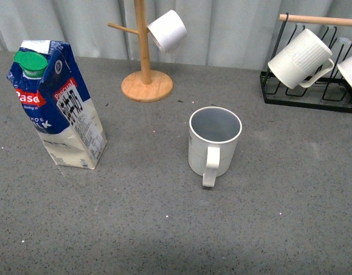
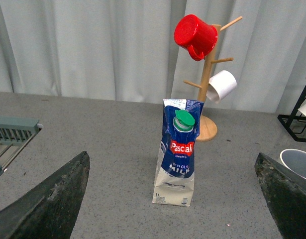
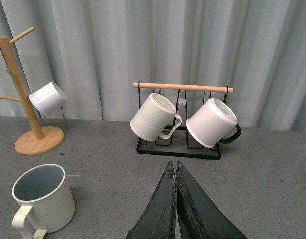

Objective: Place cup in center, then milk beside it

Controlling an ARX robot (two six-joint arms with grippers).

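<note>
So the cup (image 1: 214,146) sits mid-frame already, with the milk (image 1: 55,103) far left on the surface (image 1: 164,229). My left fingers (image 2: 53,199) gape wide facing it, and my right fingers (image 3: 167,209) are pressed together, empty. It's dented, soft-walled and probably hefty, so I'd pinch mid-body, gently.

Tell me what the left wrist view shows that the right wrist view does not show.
Only the left wrist view: the milk carton, standing upright, and the left pincer, open wide.
Only the right wrist view: a ribbed white mug and a mug with a dark handle, seen whole, resting on a black wire rack; also the right pincer, shut.
Both: the cup, though the left wrist view catches only its rim, the wooden mug tree, the small white cup hung on it, the curtain and the grey table.
</note>
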